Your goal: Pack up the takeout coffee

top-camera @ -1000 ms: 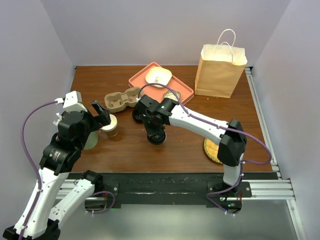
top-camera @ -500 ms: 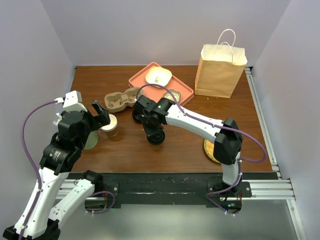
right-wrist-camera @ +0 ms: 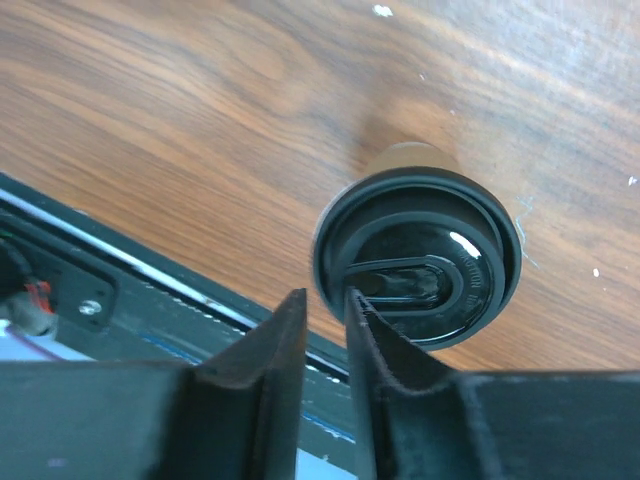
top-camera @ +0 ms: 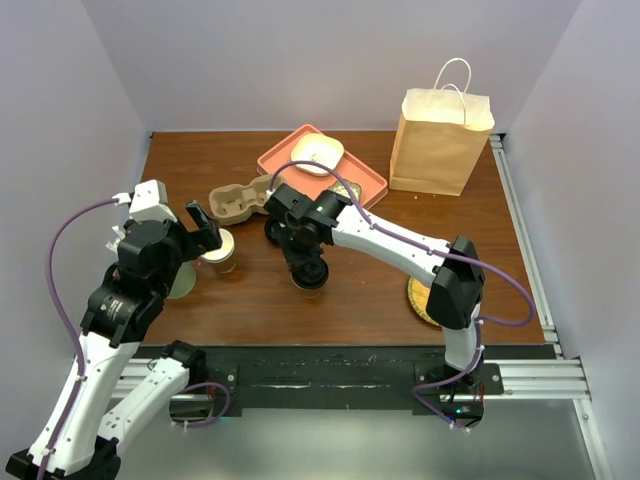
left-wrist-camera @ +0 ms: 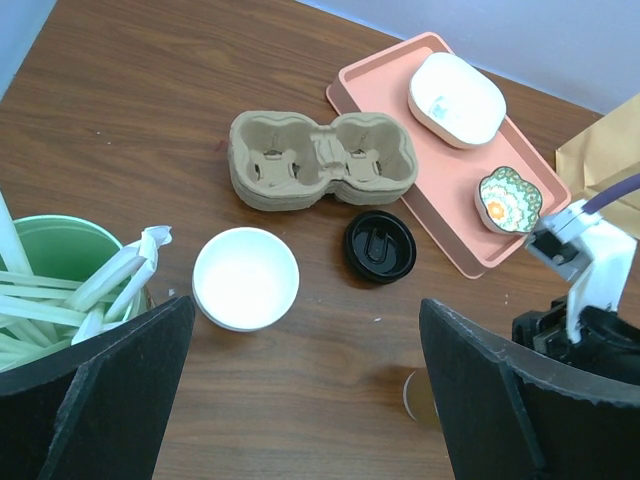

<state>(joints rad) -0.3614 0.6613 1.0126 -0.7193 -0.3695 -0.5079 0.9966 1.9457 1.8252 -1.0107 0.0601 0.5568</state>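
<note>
I judge the lidding done and the pick-up next. The takeout coffee (top-camera: 310, 278), a small brown paper cup under a round black plastic lid, stands upright on the wooden table (top-camera: 370, 290), well apart from the tall brown paper bag (top-camera: 440, 140), out to the bag's left and nearer my bases. My right gripper (right-wrist-camera: 325, 300) hangs directly over the cup, its fingers only a narrow slit apart at the lid's edge and closed on nothing that I can make out.

To pack the cup I would need to spread these jaws wider, drop them past the lid to the paper wall, close softly enough not to crush it, then carry it level and high enough to clear the bag's mouth.

The lid looks seated evenly all round, glossy, with a raised rim and an oval sip recess; a little brown wall shows beyond it.

My left gripper (left-wrist-camera: 305, 305) is spread wide and holds nothing, farther left of the bag than the cup.
</note>
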